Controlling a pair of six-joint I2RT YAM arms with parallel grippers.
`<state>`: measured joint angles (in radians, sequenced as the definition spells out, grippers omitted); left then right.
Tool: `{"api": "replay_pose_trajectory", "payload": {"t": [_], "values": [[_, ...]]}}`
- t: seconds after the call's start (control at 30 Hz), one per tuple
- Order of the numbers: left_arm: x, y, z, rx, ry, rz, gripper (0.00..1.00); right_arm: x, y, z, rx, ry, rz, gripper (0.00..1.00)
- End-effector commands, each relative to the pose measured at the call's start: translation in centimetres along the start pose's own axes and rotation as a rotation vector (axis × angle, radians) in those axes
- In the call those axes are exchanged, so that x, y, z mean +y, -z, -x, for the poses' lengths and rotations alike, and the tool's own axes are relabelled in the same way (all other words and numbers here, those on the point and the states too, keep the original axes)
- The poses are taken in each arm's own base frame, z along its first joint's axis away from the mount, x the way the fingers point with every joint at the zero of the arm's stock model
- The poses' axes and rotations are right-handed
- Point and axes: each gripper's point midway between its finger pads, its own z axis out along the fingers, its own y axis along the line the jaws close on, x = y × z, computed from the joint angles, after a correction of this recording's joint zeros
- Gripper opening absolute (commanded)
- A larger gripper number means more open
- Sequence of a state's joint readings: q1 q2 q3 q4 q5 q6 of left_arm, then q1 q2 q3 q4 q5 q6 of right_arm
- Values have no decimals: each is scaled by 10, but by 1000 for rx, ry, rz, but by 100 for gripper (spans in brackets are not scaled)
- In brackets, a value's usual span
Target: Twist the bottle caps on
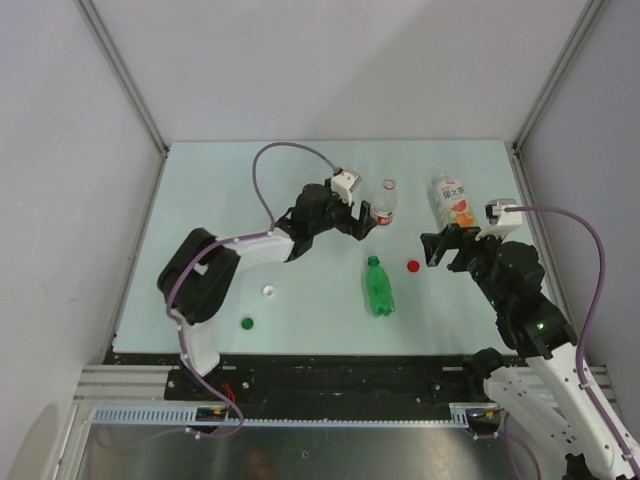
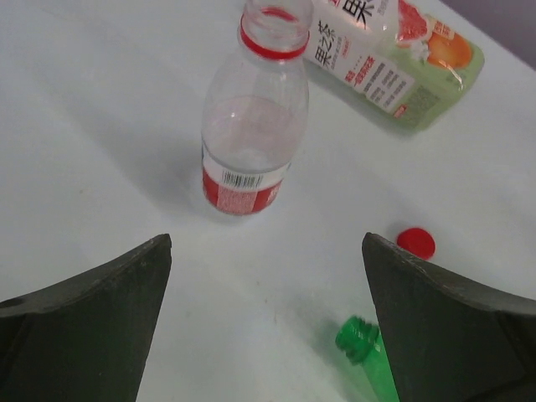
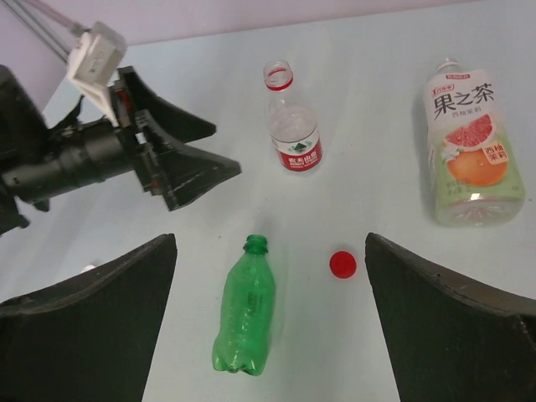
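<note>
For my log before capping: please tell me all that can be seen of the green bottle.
The green bottle is small, of translucent plastic, its threaded neck open with no cap. It lies on its side on the table, neck toward the far edge. Only the table touches it; the red cap lies apart, beside its neck.

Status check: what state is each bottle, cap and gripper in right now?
Slim clear red-labelled plastic bottle: upright, uncapped.
Wide clear plastic bottle with white-red label: lying on its side.
Small green plastic bottle: lying down, uncapped.
Red round plastic cap: loose.
White round plastic cap: loose.
Green round plastic cap: loose.
Left gripper: open.
Right gripper: open.
</note>
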<state>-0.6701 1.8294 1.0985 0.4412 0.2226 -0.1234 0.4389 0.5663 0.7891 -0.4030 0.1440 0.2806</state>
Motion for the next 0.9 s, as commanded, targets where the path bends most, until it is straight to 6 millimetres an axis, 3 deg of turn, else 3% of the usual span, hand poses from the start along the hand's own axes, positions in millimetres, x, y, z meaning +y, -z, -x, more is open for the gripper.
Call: {"api": "replay_pose_trajectory", "payload": {"t": [0.0, 0.4, 0.87], "values": [[-9, -32, 51, -174, 51, -33, 99, 9, -2, 18, -61, 10, 49, 99], [-4, -87, 31, -202, 162, 27, 99, 18, 3, 31, -110, 13, 100, 99], [8, -117, 34, -245, 309, 79, 99, 21, 4, 37, -121, -1, 107, 99]]}}
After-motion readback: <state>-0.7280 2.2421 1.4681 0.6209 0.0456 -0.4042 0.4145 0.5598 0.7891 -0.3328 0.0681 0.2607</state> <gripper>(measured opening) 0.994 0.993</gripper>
